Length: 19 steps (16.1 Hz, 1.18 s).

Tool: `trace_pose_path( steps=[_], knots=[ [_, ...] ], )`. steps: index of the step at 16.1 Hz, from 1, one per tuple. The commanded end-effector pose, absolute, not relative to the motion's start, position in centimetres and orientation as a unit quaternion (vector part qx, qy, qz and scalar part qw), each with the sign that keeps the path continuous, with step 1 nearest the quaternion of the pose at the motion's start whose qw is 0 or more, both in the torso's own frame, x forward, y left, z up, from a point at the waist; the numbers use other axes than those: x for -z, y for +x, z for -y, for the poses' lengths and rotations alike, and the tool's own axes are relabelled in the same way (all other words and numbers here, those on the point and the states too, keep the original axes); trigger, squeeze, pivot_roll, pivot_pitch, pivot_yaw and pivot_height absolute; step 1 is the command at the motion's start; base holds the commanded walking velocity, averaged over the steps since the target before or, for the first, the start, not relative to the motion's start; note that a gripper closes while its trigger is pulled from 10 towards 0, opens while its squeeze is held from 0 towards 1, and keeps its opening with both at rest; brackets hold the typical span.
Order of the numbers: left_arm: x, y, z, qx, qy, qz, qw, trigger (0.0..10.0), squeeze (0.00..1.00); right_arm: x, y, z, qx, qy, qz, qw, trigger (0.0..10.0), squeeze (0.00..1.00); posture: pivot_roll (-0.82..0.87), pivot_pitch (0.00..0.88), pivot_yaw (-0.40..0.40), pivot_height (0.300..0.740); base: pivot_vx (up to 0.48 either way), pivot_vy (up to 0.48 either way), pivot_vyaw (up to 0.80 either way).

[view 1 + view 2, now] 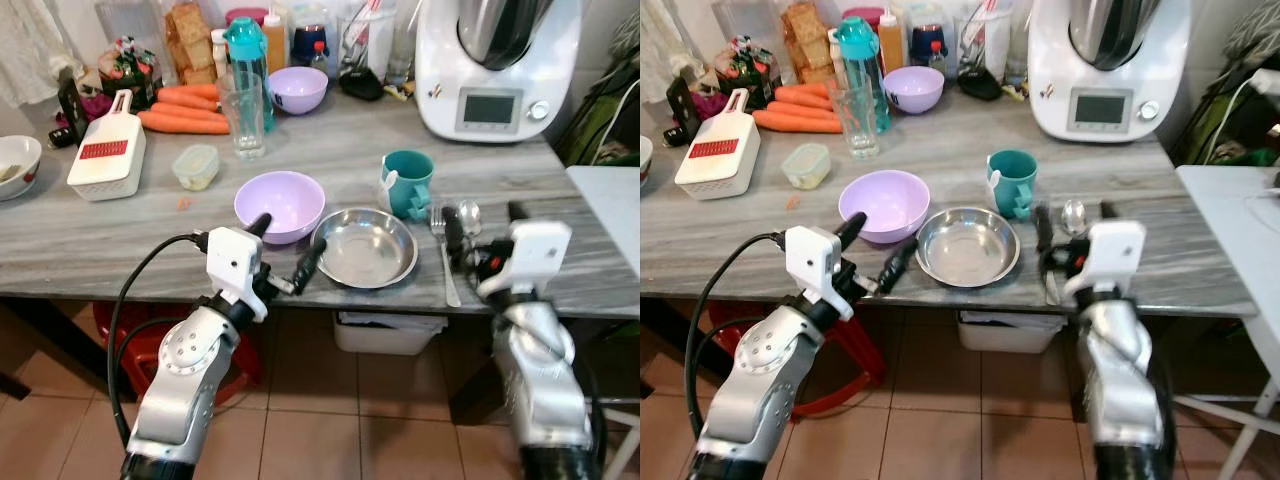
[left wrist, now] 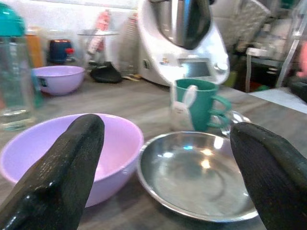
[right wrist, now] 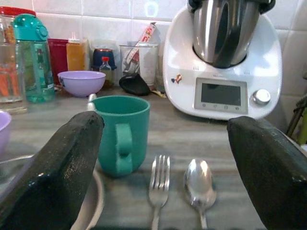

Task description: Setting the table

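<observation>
**Q:** What is laid out on the table?

**A:** On the front part of a grey, wood-grained tabletop (image 1: 120, 240) sits a place setting. A shallow, round, shiny stainless-steel plate (image 1: 365, 247) lies near the front edge. Just beside it, on the robot's left, is a smooth lilac plastic bowl (image 1: 280, 205); the two look to be touching or nearly so. Behind the plate stands a teal ceramic mug (image 1: 409, 183) with a looped handle and a small white rabbit figure on its side. To the robot's right of the plate, a slim metal fork (image 1: 445, 255) and a polished metal spoon (image 3: 200, 184) lie side by side, apart from each other, handles toward the table's front edge.

**Q:** Where are the grippers?

**A:** The left gripper (image 1: 283, 250) hangs at the table's front edge, in front of the bowl and plate, its two long matte black fingers spread wide and empty. The right gripper (image 1: 484, 232) hovers over the fork and spoon, its fingers likewise parted and holding nothing.

**Q:** What is further back?

**A:** A bulky white kitchen machine (image 1: 497, 65) with a steel jug and a grey screen, a second lilac bowl (image 1: 298, 88), a clear drinking glass (image 1: 243, 115), a teal-capped bottle (image 1: 247, 60), orange carrots (image 1: 185, 108) and a white grater box (image 1: 108, 150) with a red panel.
</observation>
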<state>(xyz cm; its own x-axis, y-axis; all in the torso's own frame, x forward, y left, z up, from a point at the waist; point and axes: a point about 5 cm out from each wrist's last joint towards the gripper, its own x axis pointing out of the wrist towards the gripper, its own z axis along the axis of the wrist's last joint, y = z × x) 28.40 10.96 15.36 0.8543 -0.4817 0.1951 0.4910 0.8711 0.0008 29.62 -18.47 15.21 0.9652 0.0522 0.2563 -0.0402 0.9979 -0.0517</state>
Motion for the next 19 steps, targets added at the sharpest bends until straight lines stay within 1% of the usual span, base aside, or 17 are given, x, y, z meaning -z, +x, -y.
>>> trace_pose_path(
  steps=[1, 3, 5, 10, 19],
  knots=[
    [-15.3, 28.7, -11.1, 0.237, -0.015, 0.094, 0.967, 10.0, 0.0, -15.9, 29.4, 18.2, -0.019, -0.028, 0.136, 0.99, 10.0, 1.0, -0.03, 0.0, -0.01, 0.74, 0.0, 0.0, 0.0],
    [-14.8, 29.0, -11.3, 0.21, -0.018, 0.083, 0.974, 10.0, 0.0, -15.7, 29.0, 18.0, -0.012, -0.022, 0.128, 0.991, 10.0, 1.0, -0.04, 0.0, -0.012, 0.74, 0.0, 0.0, 0.0],
    [-14.7, 29.2, -11.2, 0.204, -0.021, 0.082, 0.975, 10.0, 0.0, -16.0, 28.9, 18.0, -0.004, -0.021, 0.128, 0.992, 10.0, 1.0, -0.04, 0.0, -0.016, 0.74, 0.0, 0.0, 0.0],
    [-14.5, 30.0, -11.6, 0.152, -0.005, 0.082, 0.985, 10.0, 0.0, -16.3, 28.0, 18.4, 0.013, -0.022, 0.115, 0.993, 10.0, 1.0, -0.05, 0.0, -0.017, 0.74, 0.0, 0.0, 0.0],
    [-14.4, 30.9, -11.1, 0.129, 0.002, 0.088, 0.988, 10.0, 0.0, -16.3, 27.1, 18.4, 0.031, -0.021, 0.101, 0.994, 10.0, 1.0, -0.08, 0.0, -0.013, 0.74, 0.0, 0.0, 0.0]
  ],
)
